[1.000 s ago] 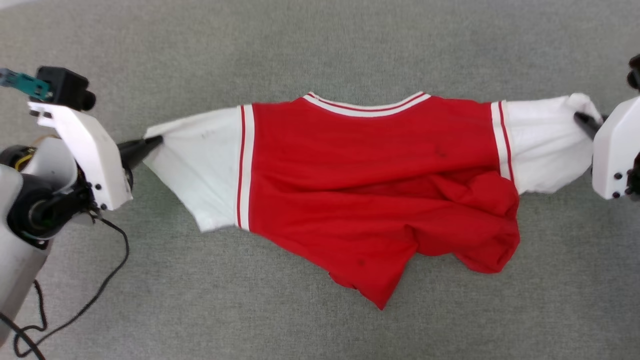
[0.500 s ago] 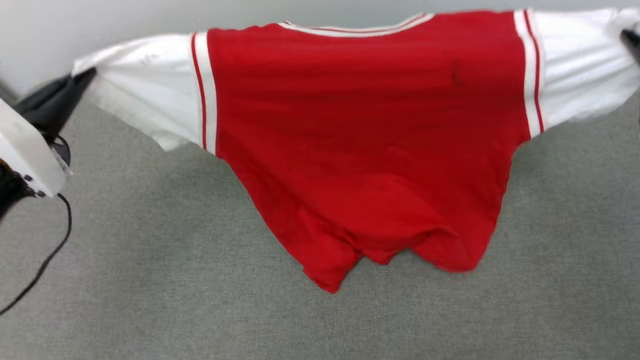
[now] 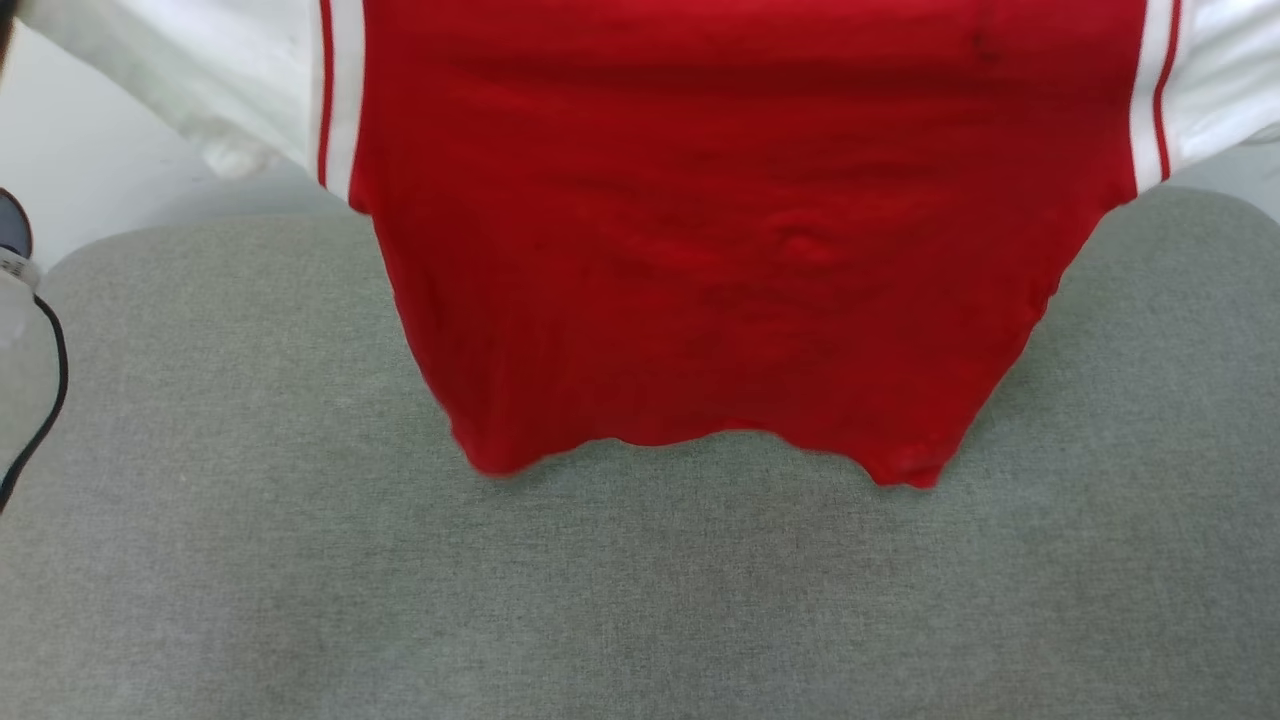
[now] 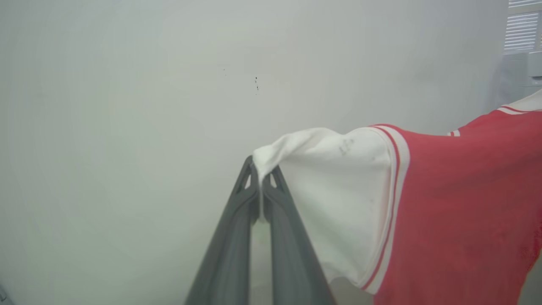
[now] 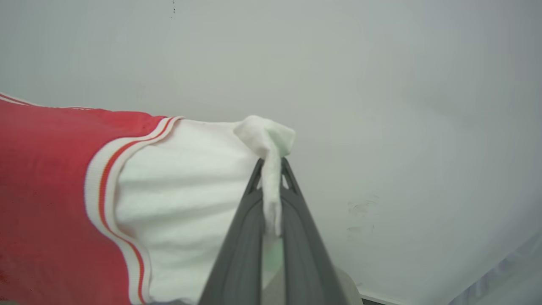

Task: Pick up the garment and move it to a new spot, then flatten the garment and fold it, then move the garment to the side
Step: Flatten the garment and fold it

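2 sleeves (image 4: 334,199) pinched shut, 1 in left pincer (image 4: 261,171), 1 in right pincer (image 5: 271,169), so the garment (image 3: 740,250) hangs spread for flattening.

The left gripper (image 4: 259,171) has two long matte dark-grey fingers, tapering to the tips, each with a small triangular cut-out near its end; the right gripper (image 5: 272,169) looks the same. A thin black cable (image 3: 57,380) curves past a pale casing (image 3: 14,320)
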You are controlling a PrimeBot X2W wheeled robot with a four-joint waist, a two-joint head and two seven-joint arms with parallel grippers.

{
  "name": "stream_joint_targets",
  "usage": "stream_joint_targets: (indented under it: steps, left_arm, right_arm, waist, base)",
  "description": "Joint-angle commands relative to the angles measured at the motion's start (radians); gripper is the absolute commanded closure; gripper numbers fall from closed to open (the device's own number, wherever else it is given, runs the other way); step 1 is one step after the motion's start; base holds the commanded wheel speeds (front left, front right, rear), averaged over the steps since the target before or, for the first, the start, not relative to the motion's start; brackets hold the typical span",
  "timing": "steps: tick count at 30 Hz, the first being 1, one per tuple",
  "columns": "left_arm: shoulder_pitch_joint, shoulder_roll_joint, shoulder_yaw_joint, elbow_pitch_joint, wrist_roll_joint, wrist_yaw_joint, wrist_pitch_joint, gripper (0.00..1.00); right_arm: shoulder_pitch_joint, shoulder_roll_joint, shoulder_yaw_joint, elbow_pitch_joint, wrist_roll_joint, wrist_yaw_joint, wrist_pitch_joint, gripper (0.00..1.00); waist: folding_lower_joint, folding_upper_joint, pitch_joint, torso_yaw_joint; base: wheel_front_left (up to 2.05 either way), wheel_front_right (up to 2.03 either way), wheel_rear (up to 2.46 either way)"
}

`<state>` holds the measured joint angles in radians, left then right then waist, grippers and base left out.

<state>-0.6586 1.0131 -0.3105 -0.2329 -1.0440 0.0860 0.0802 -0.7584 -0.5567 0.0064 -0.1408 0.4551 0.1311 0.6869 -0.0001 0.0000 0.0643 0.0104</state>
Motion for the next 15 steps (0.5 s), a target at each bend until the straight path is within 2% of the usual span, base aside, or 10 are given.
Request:
stream_joint_targets:
  steps: [1,9,15]
  left_arm:
    - [0.004,0.001,0.014,-0.017,0.002,0.014,-0.014,1.00]
    - [-0.075,-0.020,0.063,-0.057,0.042,0.072,-0.065,1.00]
    - [-0.200,-0.048,0.063,0.009,0.055,0.052,-0.072,1.00]
  right_arm:
    - [-0.019,-0.006,-0.006,-0.008,-0.004,-0.001,-0.005,1.00]
    - [-0.123,0.006,-0.008,-0.010,-0.039,-0.001,-0.054,1.00]
    - [-0.243,0.012,0.030,0.061,-0.091,-0.001,-0.130,1.00]
  waist:
    - [0.0001,0.0000,0.003,-0.003]
    - [0.0001,0.0000,0.056,-0.017]
    - [0.0001,0.0000,0.154,-0.028]
  base:
    - [0.00,0.00,0.00]
    - [0.00,0.00,0.00]
    - [0.00,0.00,0.00]
